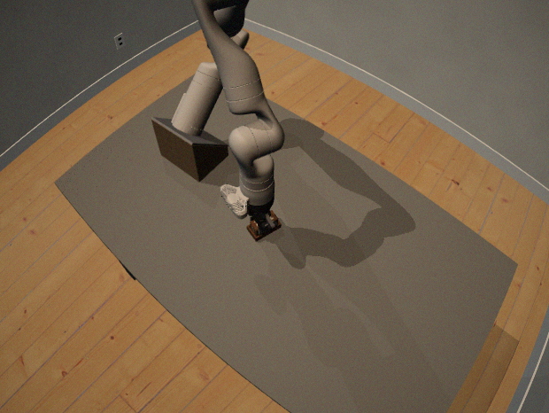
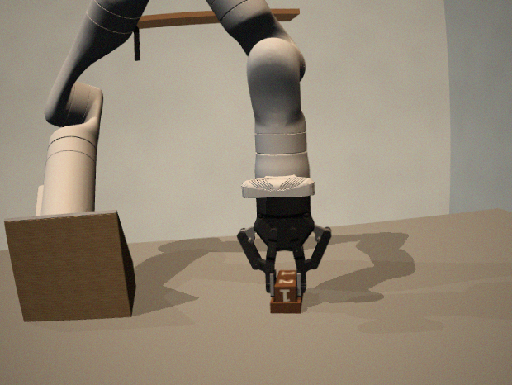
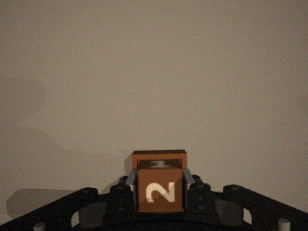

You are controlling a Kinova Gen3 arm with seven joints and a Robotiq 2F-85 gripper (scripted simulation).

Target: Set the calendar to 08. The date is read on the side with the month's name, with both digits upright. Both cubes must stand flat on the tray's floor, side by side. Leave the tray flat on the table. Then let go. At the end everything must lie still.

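Note:
A small brown calendar tray (image 2: 285,306) sits on the grey mat in the middle of the table. My gripper (image 2: 285,285) points straight down over it and is shut on a brown digit cube (image 2: 286,287). The cube is in the tray, or just above its floor; I cannot tell which. Its top face shows a white 2 (image 3: 160,192) and its side toward the exterior camera shows a 1. In the wrist view the tray's rim (image 3: 159,156) shows just beyond the cube. The second cube is hidden behind the held one. In the top view the tray and gripper (image 1: 263,225) are small.
A brown wedge-shaped base block (image 2: 70,264) carries the arm at the left back. A wooden shelf (image 2: 215,16) hangs on the back wall. The mat's edges and the wooden floor (image 1: 66,337) lie well away from the tray.

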